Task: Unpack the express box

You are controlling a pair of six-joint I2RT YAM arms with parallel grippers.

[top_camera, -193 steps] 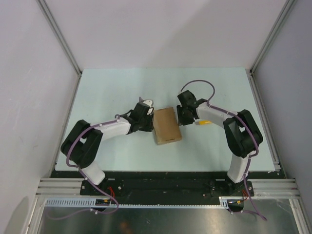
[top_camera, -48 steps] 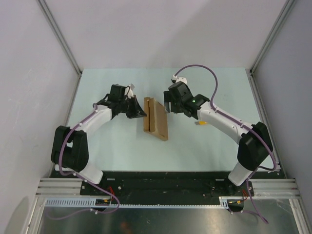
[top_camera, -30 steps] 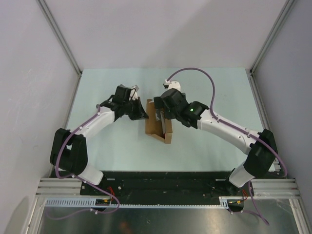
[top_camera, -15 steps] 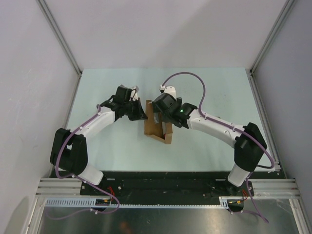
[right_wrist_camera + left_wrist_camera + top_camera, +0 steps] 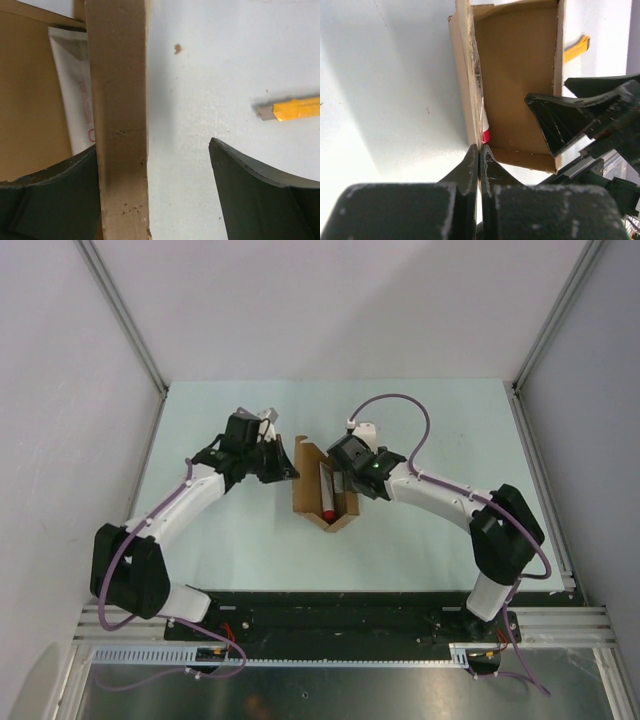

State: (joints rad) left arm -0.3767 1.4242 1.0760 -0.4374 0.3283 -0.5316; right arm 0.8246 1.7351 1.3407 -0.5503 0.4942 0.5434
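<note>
Since the earlier view, our right arm has risen and opened its claw, and the white tube (image 5: pixel 326 488) with its red cap now shows inside the box (image 5: pixel 517 75). The box lies open near the middle of the worktop (image 5: pixel 450 420), its lid flap (image 5: pixel 470 75) stood up on the left side.

Our left claw (image 5: pixel 479 148) is closed tight, pinching the thin edge of that flap. Our right claw (image 5: pixel 152 150) stands apart and holds nothing; its fingers straddle the box's right wall (image 5: pixel 120 100), one inside by the tube, one outside. A yellow knife (image 5: pixel 295 108) lies on the worktop beyond it, clear of the box.

We judge the box light and fairly stiff, though thin card will bend or tear if pulled hard, and it would slide easily. The flap edge and the right wall look like the best holds to steady it. The tube seems smooth and round, so we would take it across its middle.
</note>
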